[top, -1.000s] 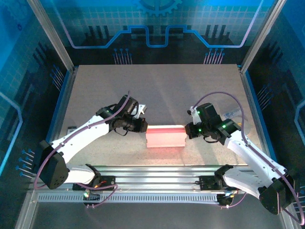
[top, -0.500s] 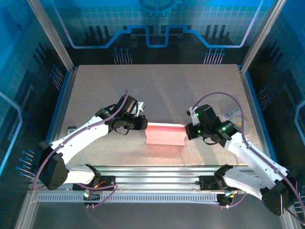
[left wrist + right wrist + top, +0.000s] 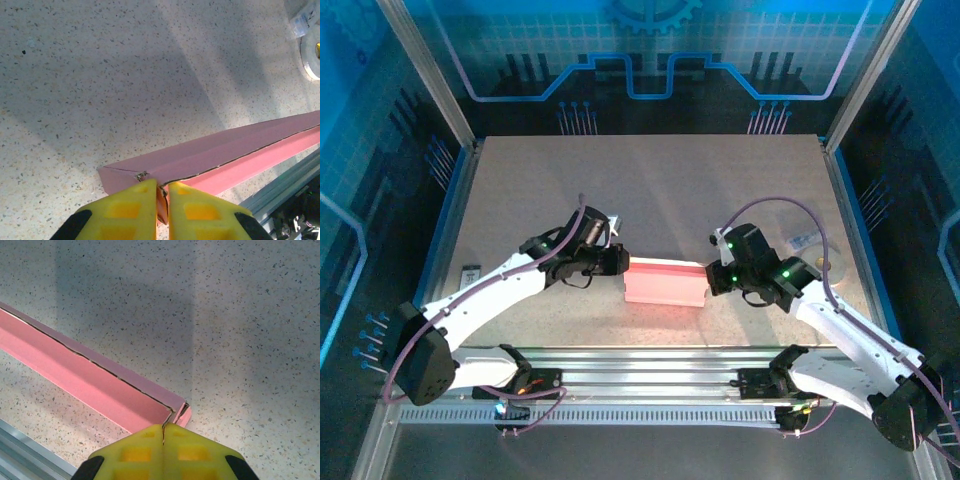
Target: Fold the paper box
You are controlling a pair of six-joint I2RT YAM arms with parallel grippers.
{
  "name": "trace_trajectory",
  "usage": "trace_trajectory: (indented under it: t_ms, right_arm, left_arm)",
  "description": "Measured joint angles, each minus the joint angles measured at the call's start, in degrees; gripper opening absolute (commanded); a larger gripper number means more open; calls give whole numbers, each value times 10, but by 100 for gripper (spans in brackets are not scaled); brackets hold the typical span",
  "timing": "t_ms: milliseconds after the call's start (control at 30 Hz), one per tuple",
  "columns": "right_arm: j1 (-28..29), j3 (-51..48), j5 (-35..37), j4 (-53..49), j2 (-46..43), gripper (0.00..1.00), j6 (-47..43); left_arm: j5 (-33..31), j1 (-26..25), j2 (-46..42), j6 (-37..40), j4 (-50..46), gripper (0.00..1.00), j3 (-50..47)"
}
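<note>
Count: two arms, two grippers, one paper box (image 3: pixel 665 283), one tape roll (image 3: pixel 817 262), one small dark item (image 3: pixel 470 272).

Left edge of desk (image 3: pixel 650 180): the small dark item lies flat against the border, right beside the left arm.

Left gripper (image 3: pixel 161 189): yellow fingers clenched on the left end of the paper box, with a sliver of pink card visible between the pads.

Paper box: folded into a long flat pink shape, held up above the near-centre of the desk, just behind the metal rail (image 3: pixel 650 358) along the near edge. The long sides run left to right. A seam runs along the top face where two panels meet.

Right gripper (image 3: pixel 163 429): fingers pressed fully together at the right end corner of the box. Whether card is pinched between them, cannot tell.

Right side: the tape roll lies flat near the right edge, behind the right arm and clear of the box.

Open room: the whole far half of the desk is bare, as are both far corners. Near side is tight, with only a narrow strip between box and rail.
</note>
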Motion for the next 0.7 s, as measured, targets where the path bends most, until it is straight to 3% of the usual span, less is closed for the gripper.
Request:
trace_trajectory:
  t_ms: [333,700]
  right_arm:
    - [21,-8,28,6,-6,6,10]
    - [36,-17,45,8,-19,6,13]
  left_arm:
    - [-25,-14,-23,-32,23,14,-26]
    - [-48,-31,-42,-16,19,14,-38]
